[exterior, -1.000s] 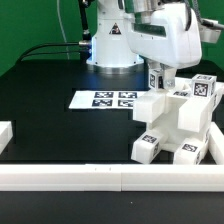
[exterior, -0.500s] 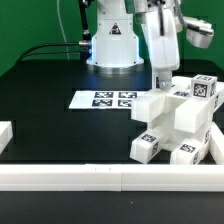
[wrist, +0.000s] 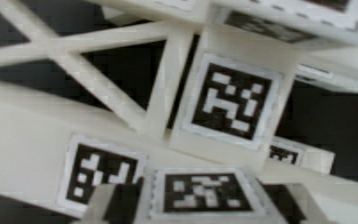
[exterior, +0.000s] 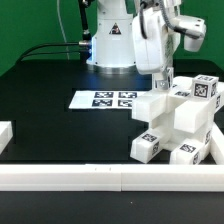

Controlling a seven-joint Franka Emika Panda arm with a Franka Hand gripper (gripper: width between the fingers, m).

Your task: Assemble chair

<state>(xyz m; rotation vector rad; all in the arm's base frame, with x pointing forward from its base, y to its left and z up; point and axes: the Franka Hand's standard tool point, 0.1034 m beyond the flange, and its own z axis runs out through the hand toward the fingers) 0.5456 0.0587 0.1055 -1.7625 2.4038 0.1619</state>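
The chair (exterior: pixel 178 122) is a boxy white stack of tagged pieces at the exterior view's right, near the front rail. My gripper (exterior: pixel 163 84) reaches down onto its top, just behind the upper slab. In the wrist view my gripper (wrist: pixel 201 202) has its fingers (wrist: pixel 112 206) pressed on both sides of a small tagged chair piece (wrist: pixel 201 190). Other tagged chair faces (wrist: pixel 231 95) and white struts fill the rest of that view. What the held piece joins to is hidden.
The marker board (exterior: pixel 105 99) lies flat left of the chair. A long white border rail (exterior: pixel 90 178) runs along the front, with a short white end (exterior: pixel 5 135) at the left. The robot base (exterior: pixel 110 45) stands at the back.
The wrist has turned about its vertical axis over the chair top while the fingers stay at the same spot. The chair has turned slightly.
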